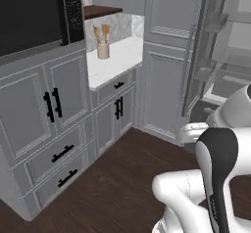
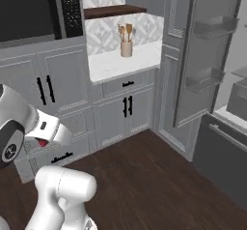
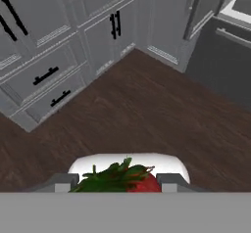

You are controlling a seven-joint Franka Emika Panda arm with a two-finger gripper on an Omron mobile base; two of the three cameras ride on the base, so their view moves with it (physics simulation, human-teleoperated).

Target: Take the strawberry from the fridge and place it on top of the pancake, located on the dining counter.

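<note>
My gripper is shut on the strawberry. The berry is red with green leaves on top and sits between the two fingertips at the bottom of the hand view. In the right base view a bit of the red strawberry shows under my white hand, low at the left in front of the grey drawers. The fridge stands to the right with its door swung open and its dark bottom drawer shut. The pancake and the dining counter are out of view.
Light grey cabinets with black handles line the left wall under a black oven. A white wall counter holds a utensil jar. A tall grey panel stands beside the fridge door. Dark wood floor lies below the hand.
</note>
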